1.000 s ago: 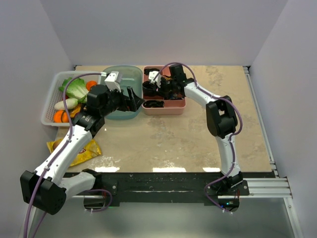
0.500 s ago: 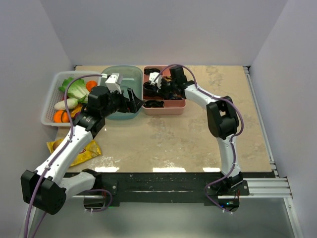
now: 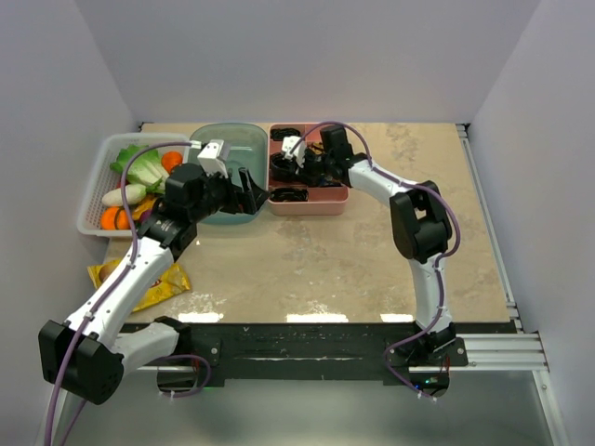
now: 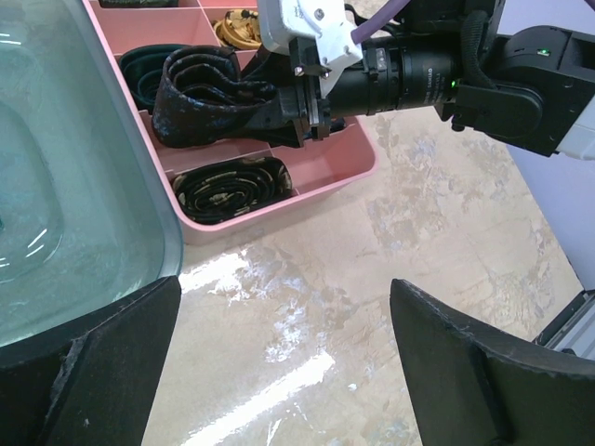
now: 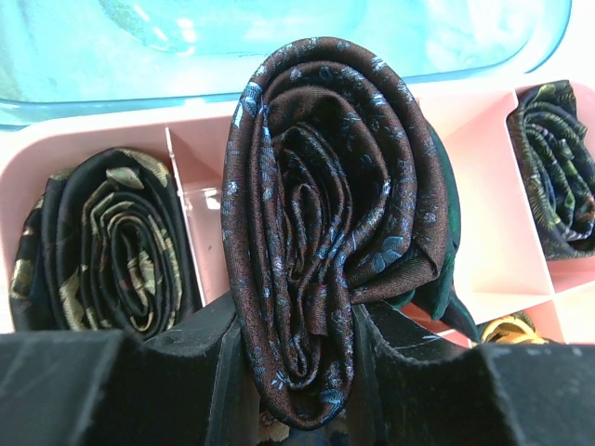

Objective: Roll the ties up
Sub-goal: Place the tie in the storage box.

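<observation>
Right wrist view shows you the brown-maroon tie [image 5: 325, 232], coiled tight at center frame and pinched by the right end effector [image 5: 302, 353] at the pink tray [image 5: 483, 186]. Another rolled tie [image 5: 107, 242] fills the compartment at left. Your left end effector [image 4: 279, 358] gapes wide over the table [image 4: 418, 223], beside the teal bin [image 4: 56, 186].

- A rolled brown-maroon tie [image 5: 325, 223] sits pinched in the right gripper [image 5: 302, 372], over the pink tray [image 5: 483, 186].
- A black-and-gold rolled tie [image 5: 102, 242] fills the tray's left compartment.
- A teal tub [image 5: 279, 46] lies beyond the tray.
</observation>
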`<state>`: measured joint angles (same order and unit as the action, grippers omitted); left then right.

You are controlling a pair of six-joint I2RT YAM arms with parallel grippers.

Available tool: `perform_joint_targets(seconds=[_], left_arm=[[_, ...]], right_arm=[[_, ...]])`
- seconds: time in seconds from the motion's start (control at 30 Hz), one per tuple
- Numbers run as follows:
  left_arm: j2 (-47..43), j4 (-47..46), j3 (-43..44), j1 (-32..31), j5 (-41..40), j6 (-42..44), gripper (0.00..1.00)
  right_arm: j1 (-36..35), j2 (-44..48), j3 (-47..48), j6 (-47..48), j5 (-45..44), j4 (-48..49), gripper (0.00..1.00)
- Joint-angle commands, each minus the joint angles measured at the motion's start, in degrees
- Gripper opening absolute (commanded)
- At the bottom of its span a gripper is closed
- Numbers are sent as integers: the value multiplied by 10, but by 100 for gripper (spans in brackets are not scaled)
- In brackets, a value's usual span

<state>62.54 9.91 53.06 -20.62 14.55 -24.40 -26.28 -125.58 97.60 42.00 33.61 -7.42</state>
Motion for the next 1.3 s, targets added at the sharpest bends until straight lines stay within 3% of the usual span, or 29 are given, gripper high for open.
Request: perform_joint_targets(seconds=[0.0,0.27,1.27], left_arm=[[-12,-23,-8,7,2,1,100],[-13,-24,-15,6,3,1,100],[7,-26,10,15,11,23,100]], right_arm=[[4,26,-13,-16,-7,-22,0],[4,27,-13,-22,-20,-27,0],[-31,-92,135,9,-105,-213,0]])
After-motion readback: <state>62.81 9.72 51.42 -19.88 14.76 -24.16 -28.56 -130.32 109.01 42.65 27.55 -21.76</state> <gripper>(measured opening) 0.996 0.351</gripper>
